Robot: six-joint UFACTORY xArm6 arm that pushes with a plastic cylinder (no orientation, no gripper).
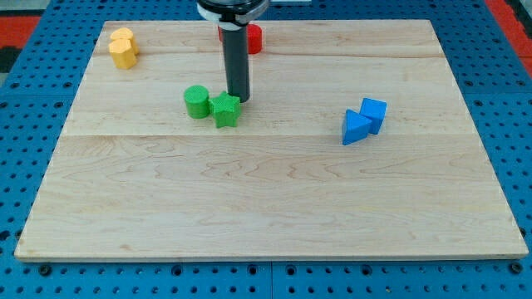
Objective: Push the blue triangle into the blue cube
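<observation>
On the surface (266, 216), view's right: blue triangle (356, 128) touched blue cube (374, 114) | our tip (238, 99) sat well apart, beside green star (225, 110), near green cylinder (197, 101) | pincer: we saw none, state untellable

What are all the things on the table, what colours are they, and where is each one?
blue triangle: one, blue, the view's right, touching the blue cube.
blue cube: one, blue, just up and right of the triangle.
green cylinder: one, green, left of centre.
green star: one, green, right beside the cylinder.
yellow blocks: two, yellow, the view's top left corner, close together.
red block: one, red, the view's top, partly hidden behind the rod.
wooden board: one, pale wood, on a blue pegboard.
my tip: one, dark rod, just above the green star, far from the blue blocks.
</observation>
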